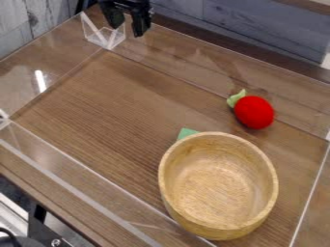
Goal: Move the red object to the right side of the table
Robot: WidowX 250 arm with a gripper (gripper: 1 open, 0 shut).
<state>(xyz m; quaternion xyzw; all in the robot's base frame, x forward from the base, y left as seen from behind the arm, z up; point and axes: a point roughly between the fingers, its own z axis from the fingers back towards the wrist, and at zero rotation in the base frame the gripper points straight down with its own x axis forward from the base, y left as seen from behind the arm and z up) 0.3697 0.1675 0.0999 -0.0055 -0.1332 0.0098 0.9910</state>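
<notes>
Gripper (pixel 126 23) is seen at the top of the view, left of centre, its jaws spread and nothing pinched between them. The red object (pixel 254 112), with its green leafy top, is placed toward the right side of the table (pixel 123 106), well apart from the gripper. The wooden bowl (pixel 218 185) is set nearer the camera, and a small green item (pixel 188 134) is partly hidden beside its rim.

The robot's pincer (pixel 126 21) is black and narrow, at the upper left. Small pale patches interrupt its dark surface.
</notes>
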